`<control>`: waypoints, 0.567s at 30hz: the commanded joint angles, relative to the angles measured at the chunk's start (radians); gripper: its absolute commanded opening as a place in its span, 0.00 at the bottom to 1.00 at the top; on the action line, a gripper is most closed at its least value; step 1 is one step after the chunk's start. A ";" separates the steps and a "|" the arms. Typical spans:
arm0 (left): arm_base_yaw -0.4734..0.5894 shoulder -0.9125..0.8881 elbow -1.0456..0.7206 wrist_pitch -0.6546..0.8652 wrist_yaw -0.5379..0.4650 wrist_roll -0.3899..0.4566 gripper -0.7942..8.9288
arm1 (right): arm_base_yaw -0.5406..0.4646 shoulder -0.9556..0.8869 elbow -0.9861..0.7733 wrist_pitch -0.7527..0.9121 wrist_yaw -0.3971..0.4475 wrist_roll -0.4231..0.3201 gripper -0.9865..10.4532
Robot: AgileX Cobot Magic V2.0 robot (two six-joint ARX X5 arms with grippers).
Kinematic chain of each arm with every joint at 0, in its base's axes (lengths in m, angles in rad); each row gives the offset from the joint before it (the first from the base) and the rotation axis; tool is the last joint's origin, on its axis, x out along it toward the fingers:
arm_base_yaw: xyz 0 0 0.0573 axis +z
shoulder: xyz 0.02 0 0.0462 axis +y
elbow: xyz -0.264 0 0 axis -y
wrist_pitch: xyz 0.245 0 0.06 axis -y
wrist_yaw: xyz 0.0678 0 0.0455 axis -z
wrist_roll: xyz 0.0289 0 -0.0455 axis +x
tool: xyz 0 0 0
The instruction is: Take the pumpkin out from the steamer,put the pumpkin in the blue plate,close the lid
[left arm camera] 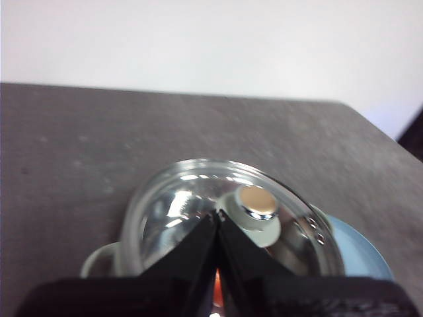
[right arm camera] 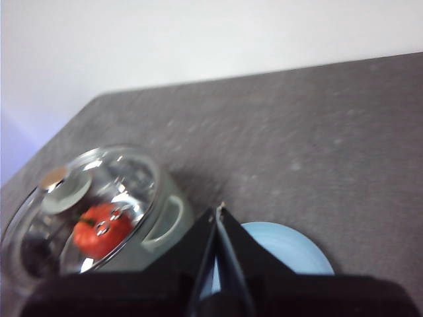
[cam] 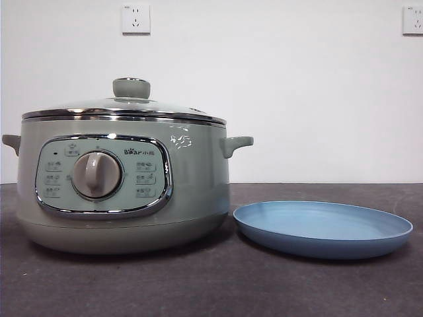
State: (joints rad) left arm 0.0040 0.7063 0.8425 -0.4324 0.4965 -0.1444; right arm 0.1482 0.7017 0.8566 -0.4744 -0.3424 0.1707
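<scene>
The sage-green steamer (cam: 125, 191) stands on the table at the left with its glass lid (cam: 125, 105) on it. The pumpkin (right arm camera: 100, 228) shows orange-red through the lid in the right wrist view, inside the pot. The blue plate (cam: 322, 228) lies empty to the right of the steamer. My left gripper (left arm camera: 218, 214) is shut and empty, high in front of the steamer. My right gripper (right arm camera: 219, 210) is shut and empty, high in front of the plate (right arm camera: 284, 247). Neither gripper shows in the front view.
Dark grey table (cam: 211, 290) with a white wall behind and two wall sockets (cam: 135, 18). The table's far edge and a corner show in the left wrist view (left arm camera: 344, 105).
</scene>
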 commanded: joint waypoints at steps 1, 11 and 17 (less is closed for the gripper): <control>0.001 0.034 0.031 -0.015 0.064 0.068 0.08 | -0.003 0.059 0.065 -0.031 -0.030 -0.076 0.09; -0.007 0.066 0.039 0.002 0.114 0.056 0.50 | -0.003 0.145 0.126 -0.034 -0.022 -0.074 0.37; -0.056 0.097 0.054 0.035 0.106 0.031 0.50 | -0.003 0.156 0.126 -0.037 -0.023 -0.073 0.37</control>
State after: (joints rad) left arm -0.0444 0.7963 0.8909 -0.4114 0.6014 -0.1059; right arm 0.1482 0.8577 0.9817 -0.5167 -0.3664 0.1040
